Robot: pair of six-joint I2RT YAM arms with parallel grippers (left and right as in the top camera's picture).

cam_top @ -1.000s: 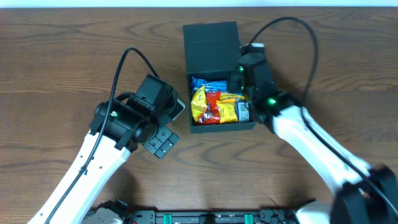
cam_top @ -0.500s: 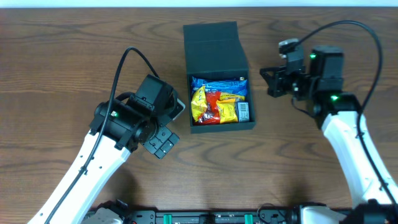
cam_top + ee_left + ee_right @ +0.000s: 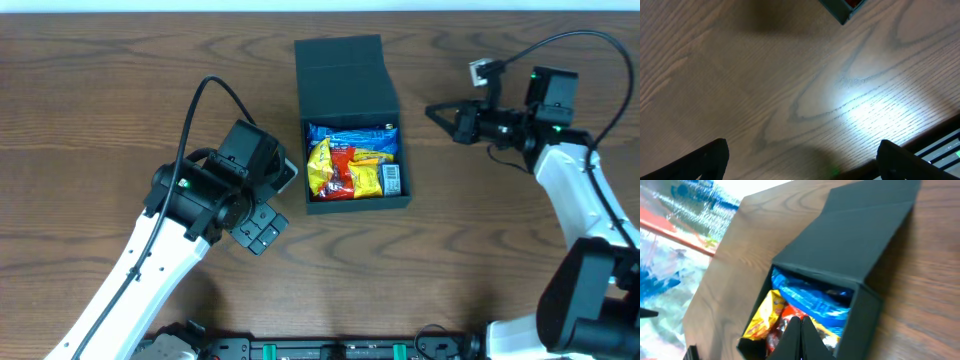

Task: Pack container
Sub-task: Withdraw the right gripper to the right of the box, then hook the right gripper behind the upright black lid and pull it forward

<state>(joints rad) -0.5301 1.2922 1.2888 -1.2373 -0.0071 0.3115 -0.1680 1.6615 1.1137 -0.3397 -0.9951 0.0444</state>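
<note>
A: So, what's changed in the last second?

B: The right gripper was down at the right wall of the container. It has now pulled out to the right and hangs well apart from it.

A: Holding anything?

B: No. In its wrist view the jaws are pressed together into one dark point, with nothing between them.

A: And the container?

B: It sits mid-table, toward the far edge. The lid is folded back and the packets are inside: blue, yellow and red. I'd judge that the lid has just been opened. What's left looks like closing the lid, unless more items lie out of view.

A: How's the right arm posed?

B: It reaches in from the right side, with its fingers levelled leftward at the container.

A: And the left?

B: The left gripper hovers over bare table just beside the container's near-left corner. Its fingers are spread wide and it carries nothing.
</note>
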